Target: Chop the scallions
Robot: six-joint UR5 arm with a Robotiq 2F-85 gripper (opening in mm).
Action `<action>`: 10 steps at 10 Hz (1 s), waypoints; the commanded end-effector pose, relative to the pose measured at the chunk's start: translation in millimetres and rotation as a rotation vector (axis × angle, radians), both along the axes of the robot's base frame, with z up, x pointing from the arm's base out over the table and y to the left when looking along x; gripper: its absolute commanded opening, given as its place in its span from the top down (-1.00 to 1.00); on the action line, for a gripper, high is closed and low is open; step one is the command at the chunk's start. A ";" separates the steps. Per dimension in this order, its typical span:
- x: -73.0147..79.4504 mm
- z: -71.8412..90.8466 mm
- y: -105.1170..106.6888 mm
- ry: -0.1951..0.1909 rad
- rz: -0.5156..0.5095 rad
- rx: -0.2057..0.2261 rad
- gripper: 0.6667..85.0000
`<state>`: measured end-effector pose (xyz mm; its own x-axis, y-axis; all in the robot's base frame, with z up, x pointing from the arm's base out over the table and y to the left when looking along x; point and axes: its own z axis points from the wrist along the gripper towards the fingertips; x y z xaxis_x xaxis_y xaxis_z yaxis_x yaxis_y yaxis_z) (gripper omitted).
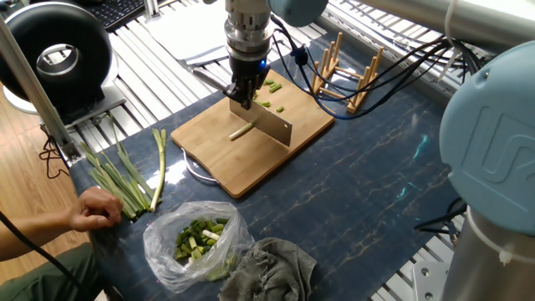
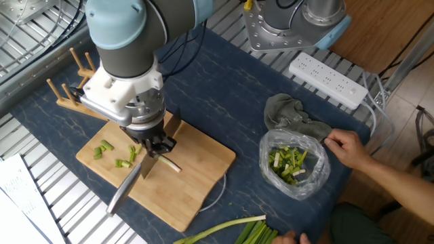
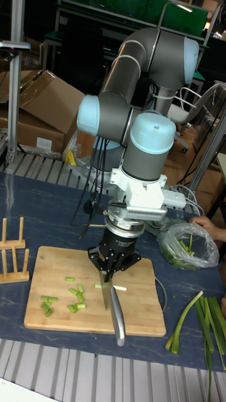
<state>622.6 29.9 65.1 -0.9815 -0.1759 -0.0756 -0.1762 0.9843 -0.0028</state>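
Black two-finger gripper grips a steel-grey knife blade over the tan bamboo cutting board, with pale-green scallion bits scattered to its side. Under the board lies a dark navy, marble-veined tabletop. Farther from the claw, dark-green uncut stalks and a grey rag.

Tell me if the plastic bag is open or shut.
Open: the bag's mouth gapes upward, showing chopped greens inside.
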 end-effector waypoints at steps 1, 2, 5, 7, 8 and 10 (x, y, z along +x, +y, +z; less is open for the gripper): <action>8.7 -3.9 -2.4 -0.024 -0.004 0.003 0.98; 9.8 2.0 -6.9 -0.017 0.006 -0.004 0.98; 10.8 6.3 -5.0 -0.011 0.002 -0.001 0.98; 16.9 -2.2 -6.3 -0.040 0.003 -0.013 0.98; 16.3 -2.5 -11.8 -0.036 0.020 -0.024 0.98; 1.4 29.5 -13.0 0.046 0.029 -0.065 0.98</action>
<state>632.5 17.8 72.0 -0.9766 -0.2020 -0.0732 -0.1989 0.9789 -0.0476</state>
